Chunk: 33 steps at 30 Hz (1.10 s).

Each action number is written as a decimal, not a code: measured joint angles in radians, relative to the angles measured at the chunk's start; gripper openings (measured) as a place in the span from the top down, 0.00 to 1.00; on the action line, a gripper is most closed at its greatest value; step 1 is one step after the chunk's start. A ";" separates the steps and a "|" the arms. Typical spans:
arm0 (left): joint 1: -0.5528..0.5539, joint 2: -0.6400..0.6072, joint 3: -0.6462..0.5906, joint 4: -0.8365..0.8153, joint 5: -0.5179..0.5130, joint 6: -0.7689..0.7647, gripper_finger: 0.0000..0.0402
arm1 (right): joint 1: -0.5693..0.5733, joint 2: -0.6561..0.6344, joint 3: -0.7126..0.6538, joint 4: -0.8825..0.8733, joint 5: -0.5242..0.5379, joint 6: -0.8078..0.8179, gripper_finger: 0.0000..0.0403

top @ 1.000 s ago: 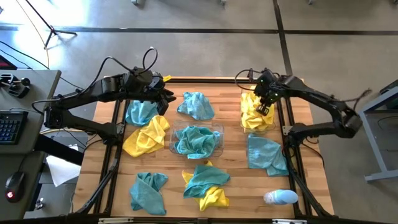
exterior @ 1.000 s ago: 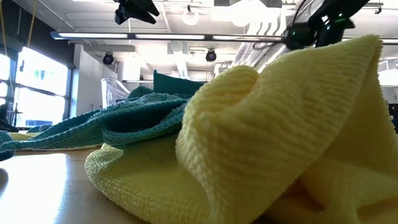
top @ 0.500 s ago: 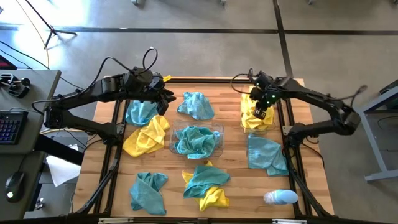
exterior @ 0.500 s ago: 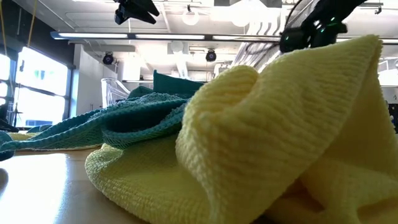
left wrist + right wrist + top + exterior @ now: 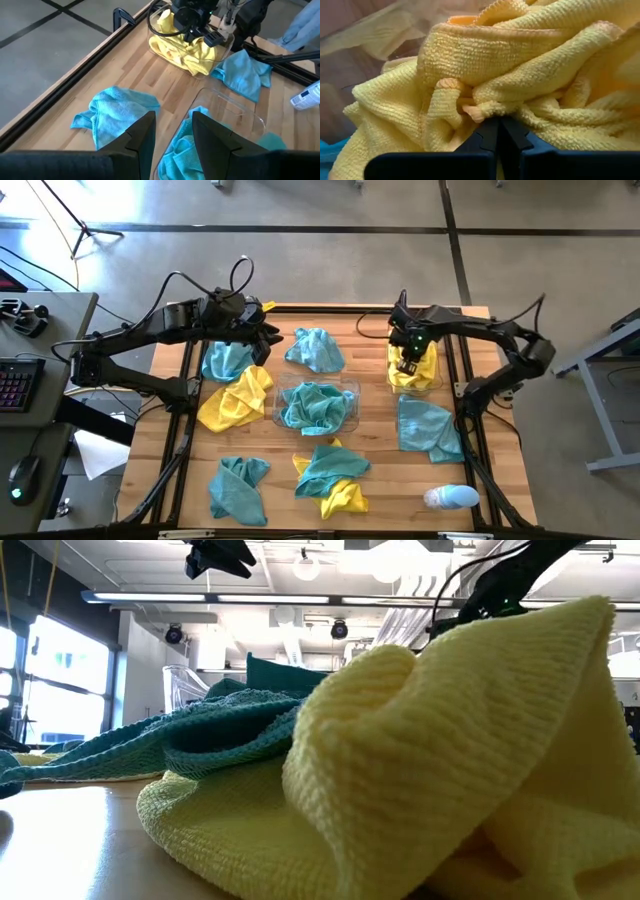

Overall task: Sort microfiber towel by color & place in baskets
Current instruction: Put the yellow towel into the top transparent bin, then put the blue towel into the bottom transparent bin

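A clear basket at the table's far right holds a heap of yellow microfiber towels. My right gripper stands in it, pointing down, fingers shut. A second clear basket in the middle holds teal towels. Loose towels lie on the wood: teal ones, a yellow one, and a teal one over a yellow one. My left gripper hangs open and empty above the far left. My right gripper presses its shut fingertips onto a bunched fold on top of the yellow heap. It comes from above, pointing down. The towels lie crumpled in the basket; nothing sits between the fingers.
A small pale bottle lies near the front right corner. Black rails run along both sides of the wooden top. In the low view a yellow towel fills the foreground with a teal one behind it.
My right gripper has gone down and a little toward the table's left into the right basket, onto the yellow towels, staying shut and tipping more upright.
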 joint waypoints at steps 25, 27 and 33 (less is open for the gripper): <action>0.000 0.000 0.000 0.000 -0.027 0.088 0.71 | 0.065 -0.428 -0.003 -0.086 0.059 0.333 1.00; 0.000 0.000 0.000 0.000 -0.027 0.091 0.71 | 0.073 -0.431 -0.003 -0.090 0.053 0.359 1.00; 0.000 0.000 0.000 -0.012 -0.027 0.125 0.71 | 0.092 -0.497 -0.003 -0.021 0.051 0.436 1.00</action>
